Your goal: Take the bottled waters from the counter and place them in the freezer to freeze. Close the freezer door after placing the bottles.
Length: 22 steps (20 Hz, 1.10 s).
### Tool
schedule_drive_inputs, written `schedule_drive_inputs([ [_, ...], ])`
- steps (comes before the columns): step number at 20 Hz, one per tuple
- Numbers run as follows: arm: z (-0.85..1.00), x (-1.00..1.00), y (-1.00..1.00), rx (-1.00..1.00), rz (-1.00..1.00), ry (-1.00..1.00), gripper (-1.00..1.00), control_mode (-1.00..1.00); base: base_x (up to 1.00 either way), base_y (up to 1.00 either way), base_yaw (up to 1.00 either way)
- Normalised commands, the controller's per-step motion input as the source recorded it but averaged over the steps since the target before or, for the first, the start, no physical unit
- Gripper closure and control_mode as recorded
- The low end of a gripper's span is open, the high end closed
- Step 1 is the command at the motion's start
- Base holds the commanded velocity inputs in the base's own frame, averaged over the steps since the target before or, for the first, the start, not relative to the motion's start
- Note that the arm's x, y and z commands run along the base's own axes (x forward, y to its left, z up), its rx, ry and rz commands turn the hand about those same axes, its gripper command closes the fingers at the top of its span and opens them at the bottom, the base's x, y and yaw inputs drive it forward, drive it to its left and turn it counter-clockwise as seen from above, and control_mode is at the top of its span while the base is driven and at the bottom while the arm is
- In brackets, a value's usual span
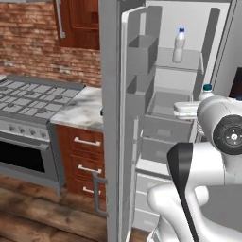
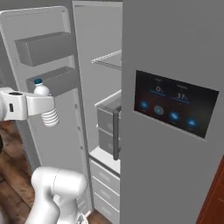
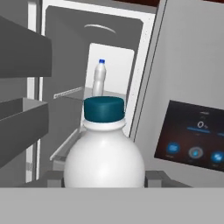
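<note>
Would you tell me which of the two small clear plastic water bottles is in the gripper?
The dark-capped bottle is gripped outside the freezer; the blue-capped bottle stands on a shelf.

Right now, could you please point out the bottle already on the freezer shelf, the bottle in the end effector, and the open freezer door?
shelved bottle (image 1: 178, 46), left base view, its body.
held bottle (image 3: 105, 164), hand view, its shoulder.
freezer door (image 2: 57, 140), right base view, inner panel.

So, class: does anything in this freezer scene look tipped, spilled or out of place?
Nothing stands out. One clear plastic bottle with a blue cap stands upright on the upper shelf of the tall grey freezer; the second bottle is upright in the end effector, beside the open door.
</note>
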Motion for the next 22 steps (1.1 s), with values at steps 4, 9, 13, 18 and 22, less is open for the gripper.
schedule_drive_inputs([
  [4,0.0,0.0,0.0,0.0,0.0,0.0,1.0,1.0,0.43,-0.11,0.19],
  [9,0.0,0.0,0.0,0.0,0.0,0.0,1.0,1.0,0.36,-0.15,0.17],
  [13,0.0,0.0,0.0,0.0,0.0,0.0,1.0,1.0,0.42,-0.4,0.12],
  [18,0.0,0.0,0.0,0.0,0.0,0.0,1.0,1.0,0.19,-0.53,0.01],
  [22,0.0,0.0,0.0,0.0,0.0,0.0,1.0,1.0,-0.04,-0.45,-0.03],
])
